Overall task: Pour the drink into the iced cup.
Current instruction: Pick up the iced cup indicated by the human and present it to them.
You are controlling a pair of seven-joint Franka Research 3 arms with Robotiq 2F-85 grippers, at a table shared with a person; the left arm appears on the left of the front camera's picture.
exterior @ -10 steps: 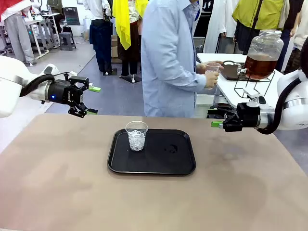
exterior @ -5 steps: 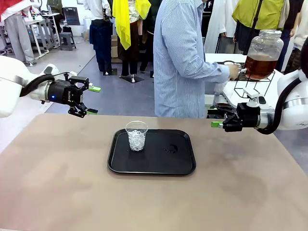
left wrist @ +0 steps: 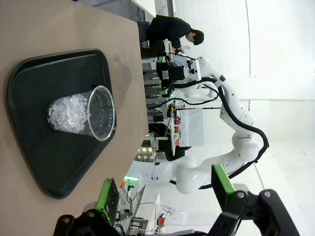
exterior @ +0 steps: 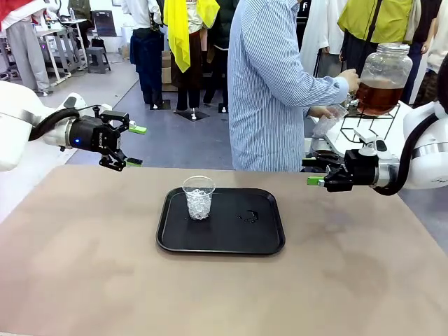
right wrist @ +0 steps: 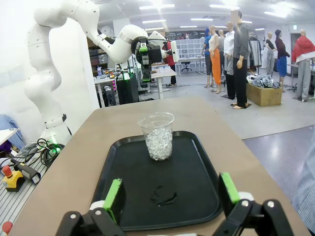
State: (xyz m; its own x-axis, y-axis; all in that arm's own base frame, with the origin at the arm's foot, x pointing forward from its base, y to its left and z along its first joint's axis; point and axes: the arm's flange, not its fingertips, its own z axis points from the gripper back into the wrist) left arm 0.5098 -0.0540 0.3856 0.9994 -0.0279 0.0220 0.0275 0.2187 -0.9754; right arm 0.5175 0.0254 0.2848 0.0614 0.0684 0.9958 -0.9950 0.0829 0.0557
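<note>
The left gripper (exterior: pixel 134 145) and right gripper (exterior: pixel 312 171) hover level at opposite sides, pointing inward, jaws wide apart, gripping nothing.

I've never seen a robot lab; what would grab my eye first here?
A clear cup of ice stands alone on a black tray in the middle of the table. Beyond it a person in a striped shirt holds a second cup at a glass jar of amber drink, far right. The left arm and right arm hang at either side, jaws open and empty.
</note>
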